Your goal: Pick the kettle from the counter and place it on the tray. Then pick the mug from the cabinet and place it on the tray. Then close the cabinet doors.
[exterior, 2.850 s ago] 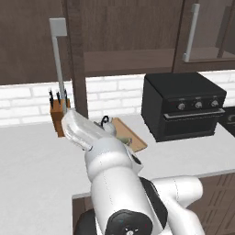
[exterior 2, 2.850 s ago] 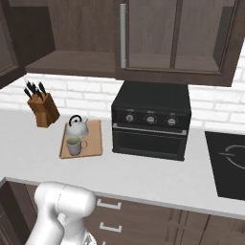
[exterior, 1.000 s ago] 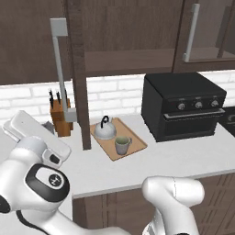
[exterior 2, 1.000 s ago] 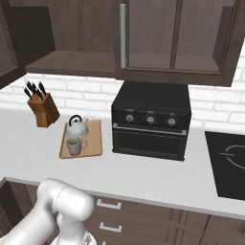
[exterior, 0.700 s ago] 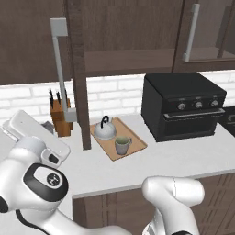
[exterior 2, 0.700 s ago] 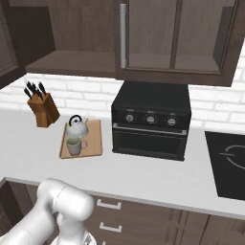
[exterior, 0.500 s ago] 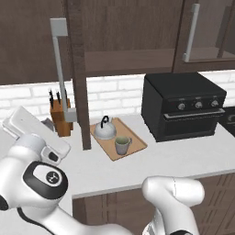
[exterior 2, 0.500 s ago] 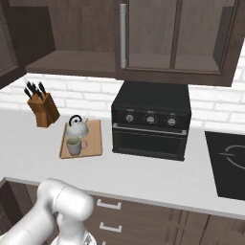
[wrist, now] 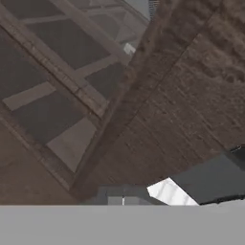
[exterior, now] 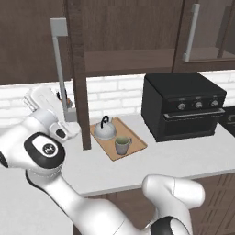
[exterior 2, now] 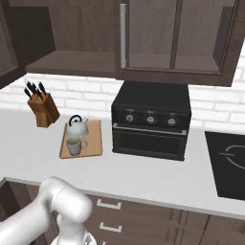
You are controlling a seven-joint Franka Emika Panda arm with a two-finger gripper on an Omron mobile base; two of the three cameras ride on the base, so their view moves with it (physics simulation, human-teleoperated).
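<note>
Kettle (exterior: 105, 130) and mug (exterior: 122, 145) both sitting on the tray (exterior: 137, 144), kettle at the back, mug just in front of it, close together. Tray flat on the table (exterior: 183, 158), between the knife block (exterior 2: 43, 110) and the black oven (exterior: 183, 108). Same layout from the right base view: kettle (exterior 2: 76, 127), mug (exterior 2: 74, 146), tray (exterior 2: 93, 143), oven (exterior 2: 150, 124) just right of the tray. One door (exterior: 78, 69) swung open, seen edge-on in the left base view, its grey bar handle (exterior: 59, 69) facing left. Other door (exterior 2: 148, 36) looks closed, with its own handle (exterior 2: 123, 36). End effector (exterior: 39, 101) up at the far left of the left base view, left of the open door's handle and near it, well apart from the tray, which sits lower and to the right past the door. Can't tell if the fingers are spread or pressed together, too washed out and partly behind the arm. Hand view just tilted brown wood and door framing, close up.
</note>
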